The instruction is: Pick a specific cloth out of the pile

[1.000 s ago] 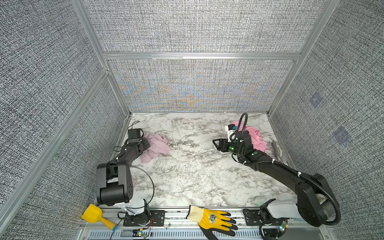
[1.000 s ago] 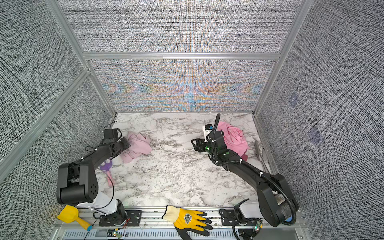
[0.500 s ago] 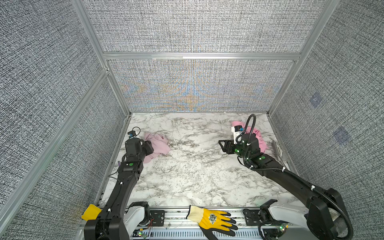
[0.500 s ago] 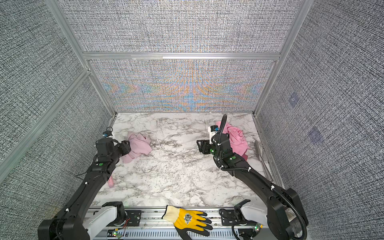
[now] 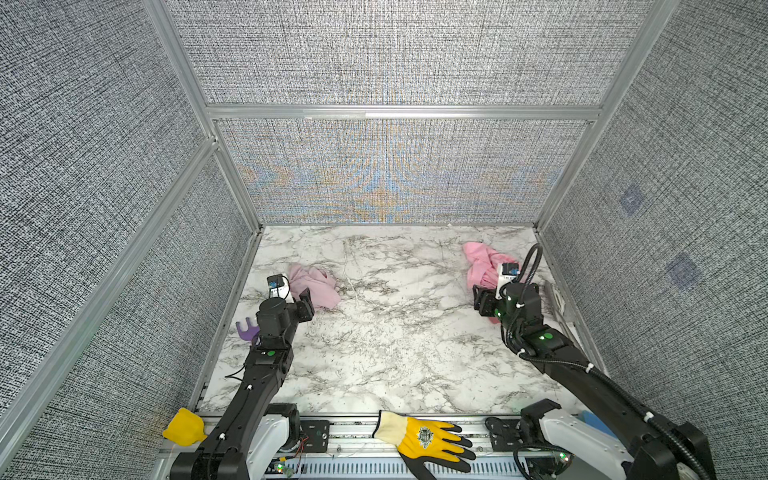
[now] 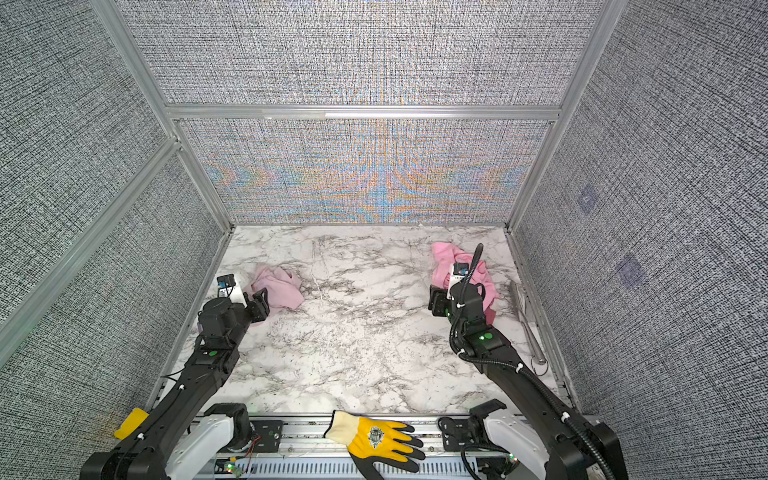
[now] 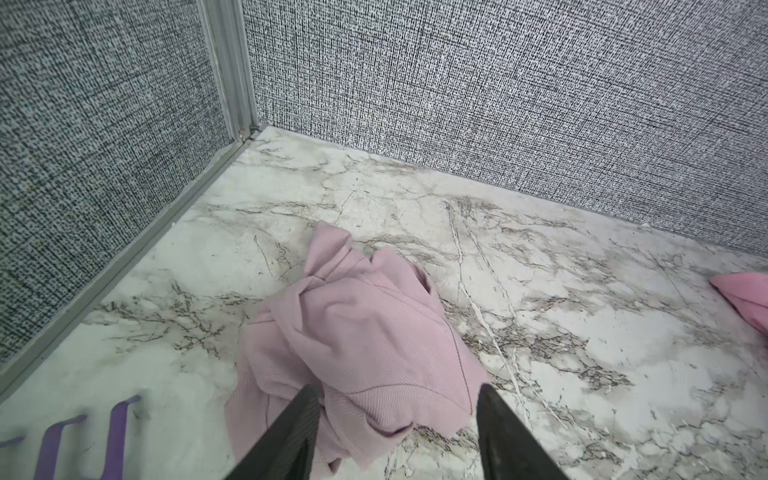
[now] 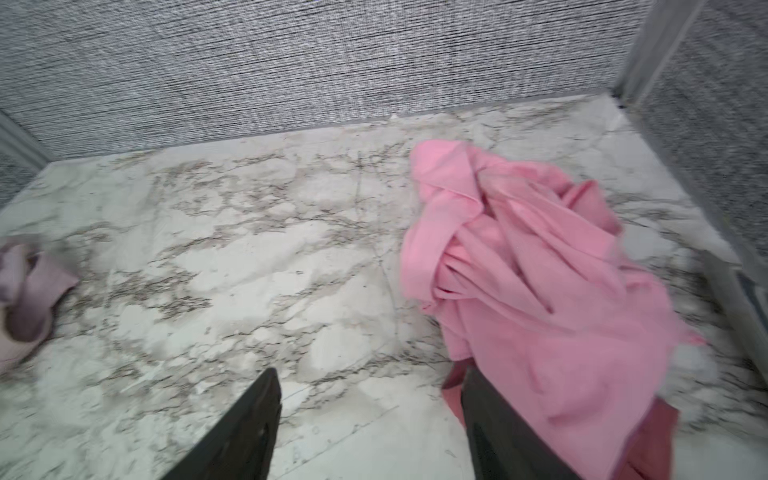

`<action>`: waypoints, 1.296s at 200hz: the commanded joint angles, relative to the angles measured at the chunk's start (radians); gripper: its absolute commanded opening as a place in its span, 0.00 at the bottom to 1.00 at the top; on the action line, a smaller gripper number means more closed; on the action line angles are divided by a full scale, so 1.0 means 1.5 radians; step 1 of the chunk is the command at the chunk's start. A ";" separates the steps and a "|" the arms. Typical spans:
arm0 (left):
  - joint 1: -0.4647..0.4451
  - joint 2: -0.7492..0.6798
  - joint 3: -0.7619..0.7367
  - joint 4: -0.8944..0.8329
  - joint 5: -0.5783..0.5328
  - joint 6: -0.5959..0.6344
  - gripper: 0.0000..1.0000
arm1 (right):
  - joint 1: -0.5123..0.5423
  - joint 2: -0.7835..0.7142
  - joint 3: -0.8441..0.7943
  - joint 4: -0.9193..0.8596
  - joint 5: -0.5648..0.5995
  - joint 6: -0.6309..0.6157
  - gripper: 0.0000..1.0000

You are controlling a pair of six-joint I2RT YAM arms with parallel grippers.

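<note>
Left wrist view cuts off the cloth's (image 7: 353,345) near edge behind open left end effector (image 7: 397,415).

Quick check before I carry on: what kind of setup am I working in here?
Most likely a lab test cell for robot trials, not a home or shop. Grey woven wall panels in aluminium framing box in a marble-patterned tabletop, with two arms bolted to a front rail.

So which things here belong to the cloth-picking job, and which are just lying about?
Part of the job:
- pale mauve-pink cloth, lying apart on the left of the table
- pile of bright pink and dark rose cloths on the right
- left gripper, open at the pale cloth
- right gripper, open beside the pile

Lying about:
- yellow work glove
- purple plastic fork-like piece
- yellow tool
- metal rod
</note>
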 commanded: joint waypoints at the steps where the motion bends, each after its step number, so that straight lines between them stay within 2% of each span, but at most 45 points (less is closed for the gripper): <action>1: 0.000 0.012 -0.004 0.090 -0.024 0.054 0.65 | -0.017 -0.018 -0.044 0.060 0.123 -0.024 0.73; 27: 0.000 0.037 -0.003 0.106 -0.050 0.087 0.65 | -0.039 -0.024 -0.116 0.148 0.181 -0.038 0.75; 48: 0.000 0.040 -0.024 0.132 -0.123 0.032 0.66 | -0.047 -0.021 -0.153 0.218 0.219 -0.064 0.77; 72: 0.000 0.025 -0.083 0.233 -0.151 0.088 0.67 | -0.063 -0.001 -0.177 0.303 0.234 -0.103 0.78; 99: 0.001 0.023 -0.142 0.359 -0.156 0.111 0.68 | -0.093 0.077 -0.194 0.430 0.231 -0.123 0.81; 119: 0.000 0.076 -0.161 0.437 -0.152 0.153 0.68 | -0.116 0.159 -0.190 0.502 0.222 -0.133 0.82; 147: 0.000 0.166 -0.143 0.467 -0.135 0.165 0.68 | -0.121 0.263 -0.189 0.615 0.218 -0.174 0.83; 176: 0.000 0.273 -0.143 0.580 -0.100 0.183 0.68 | -0.122 0.335 -0.206 0.736 0.204 -0.210 0.84; 195: 0.000 0.318 -0.146 0.650 -0.078 0.196 0.69 | -0.123 0.370 -0.201 0.764 0.187 -0.221 0.85; 208: 0.000 0.353 -0.142 0.664 -0.079 0.196 0.69 | -0.128 0.354 -0.196 0.721 0.173 -0.207 0.85; 225: 0.001 0.391 -0.150 0.717 -0.063 0.204 0.69 | -0.141 0.359 -0.193 0.720 0.147 -0.203 0.85; 259: 0.005 0.422 -0.152 0.748 -0.059 0.199 0.70 | -0.170 0.356 -0.159 0.646 0.078 -0.185 0.86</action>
